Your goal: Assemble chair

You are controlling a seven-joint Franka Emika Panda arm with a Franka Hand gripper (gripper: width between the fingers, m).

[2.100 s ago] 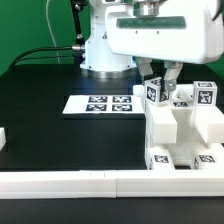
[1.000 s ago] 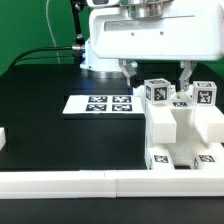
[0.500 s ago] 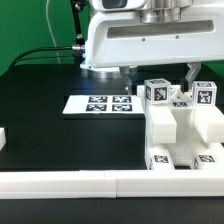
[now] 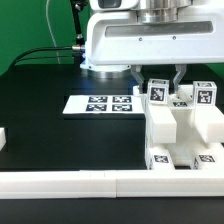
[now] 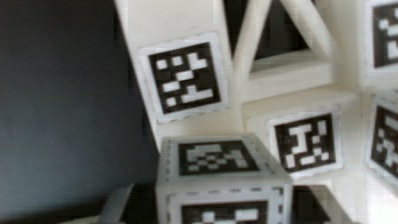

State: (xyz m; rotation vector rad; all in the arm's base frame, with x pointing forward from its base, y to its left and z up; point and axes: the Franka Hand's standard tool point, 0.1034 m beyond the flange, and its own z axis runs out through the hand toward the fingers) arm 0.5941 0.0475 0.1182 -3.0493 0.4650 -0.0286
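Observation:
The chair (image 4: 182, 130) is a cluster of chunky white tagged parts at the exterior view's right, near the front rail. A tagged post (image 4: 158, 92) stands up from its top. My gripper (image 4: 158, 78) hangs just above it, with one finger on each side of the post. In the wrist view the tagged post top (image 5: 222, 185) lies between my fingers (image 5: 128, 205). The gripper (image 5: 224, 208) is closing on the post. More tagged chair bars (image 5: 187, 80) fill the wrist view beyond it.
The marker board (image 4: 100, 103) lies flat on the black table, to the exterior view's left of the chair. A long white border rail (image 4: 100, 184) runs along the front. A small white piece (image 4: 3, 138) shows at the left edge. The robot base (image 4: 100, 50) stands behind.
About two seconds ago the fingers were tight around the post. They then spread wide and the hand sank slightly. Now they stand closer together again, around the post.

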